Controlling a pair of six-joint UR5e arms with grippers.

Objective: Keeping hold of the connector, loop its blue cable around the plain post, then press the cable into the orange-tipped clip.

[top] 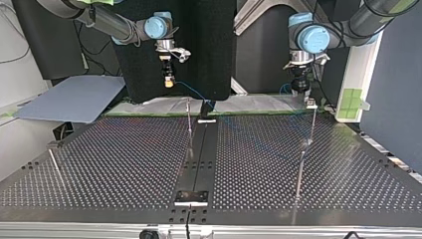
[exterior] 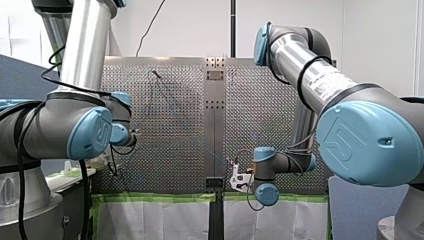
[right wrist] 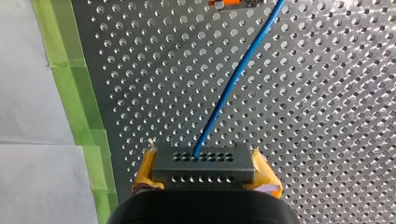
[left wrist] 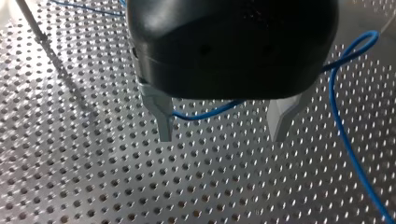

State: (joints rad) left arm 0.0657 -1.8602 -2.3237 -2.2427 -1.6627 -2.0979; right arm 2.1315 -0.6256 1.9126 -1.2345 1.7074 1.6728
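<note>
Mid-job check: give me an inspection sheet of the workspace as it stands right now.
Surface: perforated table, bare metal, green tape along one edge.
Job's things: black connector held in my right gripper; blue cable runs from it toward the orange-tipped clip; thin post stands by the table's middle strip.
Clutter: nothing seen.
Grippers: right gripper shut on the connector, a yellow pad on either side; left gripper open, holding nothing.
Cables: blue cable passes under the left gripper and curls beside it.
Surroundings: grey board beyond the table, at the top view's left.
</note>
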